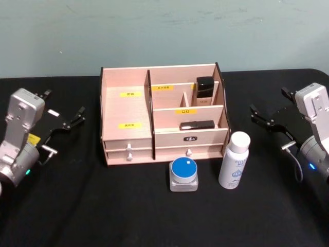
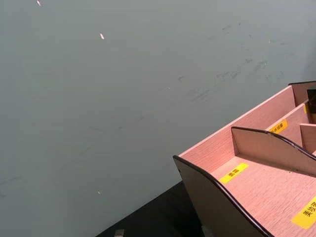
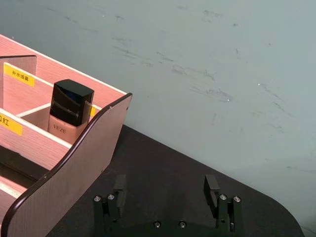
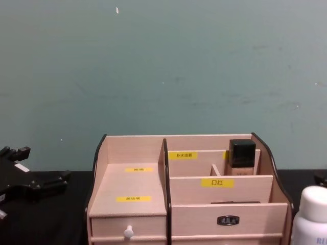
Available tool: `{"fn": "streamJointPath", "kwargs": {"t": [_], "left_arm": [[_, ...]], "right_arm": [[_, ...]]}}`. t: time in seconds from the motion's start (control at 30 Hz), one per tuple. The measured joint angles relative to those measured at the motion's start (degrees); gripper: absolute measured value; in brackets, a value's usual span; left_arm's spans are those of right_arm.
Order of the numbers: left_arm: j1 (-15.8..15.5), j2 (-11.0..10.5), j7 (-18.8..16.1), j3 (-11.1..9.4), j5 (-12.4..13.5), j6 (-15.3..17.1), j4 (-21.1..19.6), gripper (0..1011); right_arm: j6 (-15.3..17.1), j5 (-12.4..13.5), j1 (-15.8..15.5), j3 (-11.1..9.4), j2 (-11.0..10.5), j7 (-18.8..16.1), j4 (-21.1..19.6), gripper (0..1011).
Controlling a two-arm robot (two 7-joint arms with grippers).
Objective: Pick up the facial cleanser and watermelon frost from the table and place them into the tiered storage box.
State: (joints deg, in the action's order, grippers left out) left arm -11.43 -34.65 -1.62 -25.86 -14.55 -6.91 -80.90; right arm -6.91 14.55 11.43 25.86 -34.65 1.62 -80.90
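A white bottle (image 1: 234,160), which I take for the facial cleanser, stands upright on the black table just in front of the tiered storage box's right end; its top also shows in the chest view (image 4: 311,214). A small clear jar with a blue lid (image 1: 184,174), probably the watermelon frost, sits left of the bottle, before the drawers. The light wooden tiered storage box (image 1: 126,110) stands at the table's middle (image 4: 127,196). My left gripper (image 1: 66,102) hovers open to the box's left. My right gripper (image 1: 267,100) is open at the box's right (image 3: 165,190). Neither holds anything.
Inside the box, a dark-capped bottle (image 1: 204,90) stands in the back right compartment and a black stick (image 1: 197,125) lies in the tier below. A green wall (image 1: 164,31) rises behind the table. Black cloth (image 1: 103,211) covers the table's front.
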Motion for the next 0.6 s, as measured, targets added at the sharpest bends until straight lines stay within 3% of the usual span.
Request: {"fn": "streamJointPath", "kwargs": {"t": [0.6], "left_arm": [[0.00,0.00,0.00,0.00,0.00,0.00,0.00,1009]], "right_arm": [[0.00,0.00,0.00,0.00,0.00,0.00,0.00,1002]]}}
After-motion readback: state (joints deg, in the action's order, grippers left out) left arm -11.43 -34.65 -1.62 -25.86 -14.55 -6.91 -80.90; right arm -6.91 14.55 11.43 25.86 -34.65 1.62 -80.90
